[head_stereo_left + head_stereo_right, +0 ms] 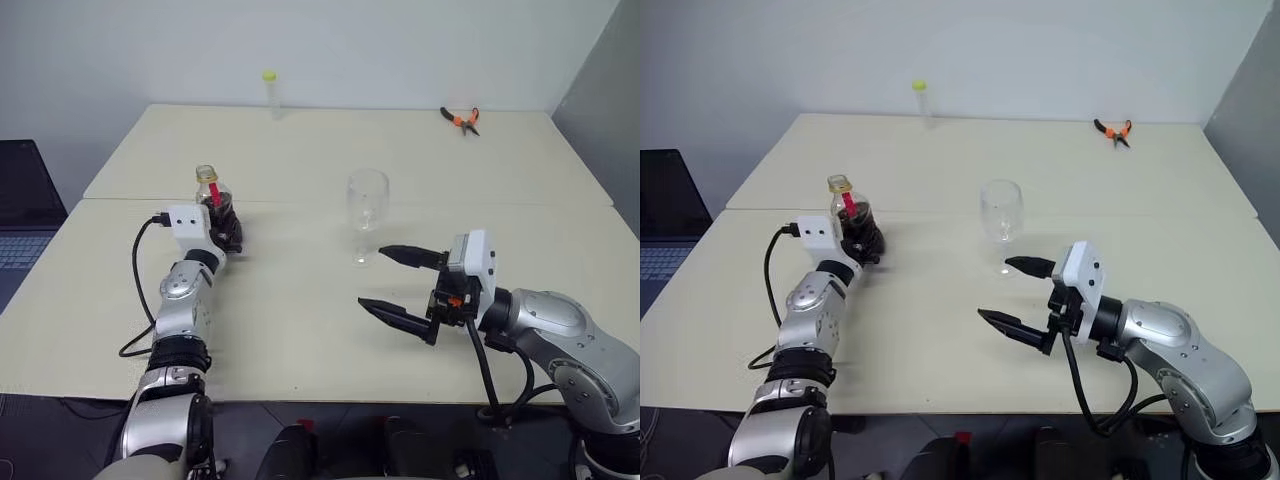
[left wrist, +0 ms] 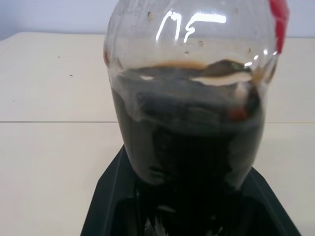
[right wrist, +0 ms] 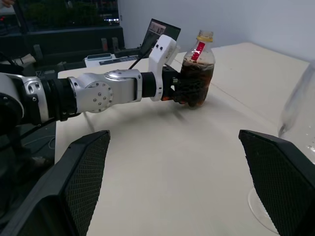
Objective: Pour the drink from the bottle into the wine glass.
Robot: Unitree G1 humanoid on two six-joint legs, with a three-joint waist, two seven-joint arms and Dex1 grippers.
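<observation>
While the bottle (image 1: 214,203) stands upright on the table (image 1: 300,330), the left gripper (image 1: 228,228) has its fingers pinching the lower body. To its right stands the wine glass (image 1: 366,214), and the right gripper (image 1: 392,281) waits near it with fingers spread.

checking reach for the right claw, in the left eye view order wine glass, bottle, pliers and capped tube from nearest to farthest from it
From the right claw:
1. wine glass, just beyond it
2. bottle, across in the left claw
3. pliers, far right edge
4. capped tube, far edge; close to the pliers' rank
</observation>
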